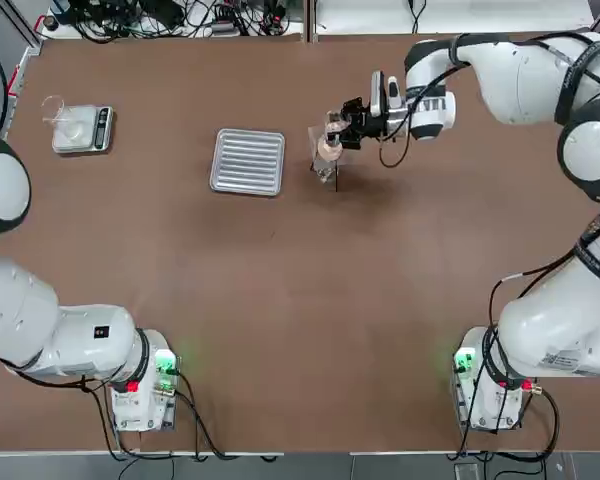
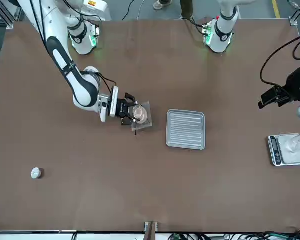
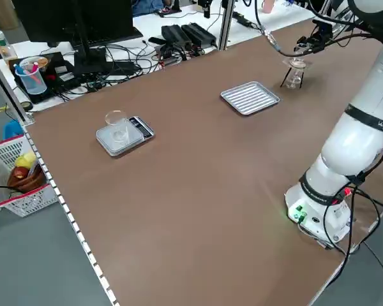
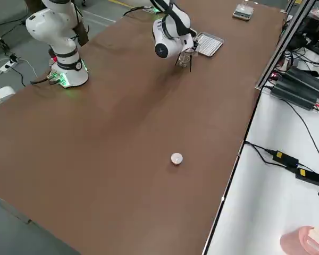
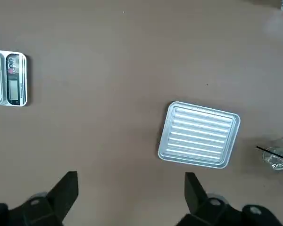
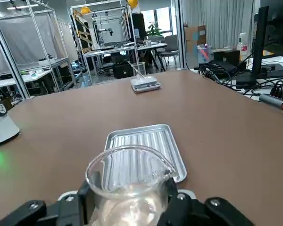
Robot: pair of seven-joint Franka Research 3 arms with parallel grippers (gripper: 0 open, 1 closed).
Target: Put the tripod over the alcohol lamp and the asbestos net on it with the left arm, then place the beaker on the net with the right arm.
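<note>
While right hand (image 6: 129,200) holds beaker (image 6: 128,181) over net (image 2: 148,116) | left hand (image 5: 131,181) near illegible-print scale (image 1: 77,130)

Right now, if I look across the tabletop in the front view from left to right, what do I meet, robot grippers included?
A small white round cap, the robot's right gripper closed on a glass cup, a ribbed metal tray, the robot's left gripper, open.

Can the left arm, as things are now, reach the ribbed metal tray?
Probably yes: the left gripper hangs open on the tray's left side, nothing visible between them. The right gripper, holding the beaker, is right of it.
</note>
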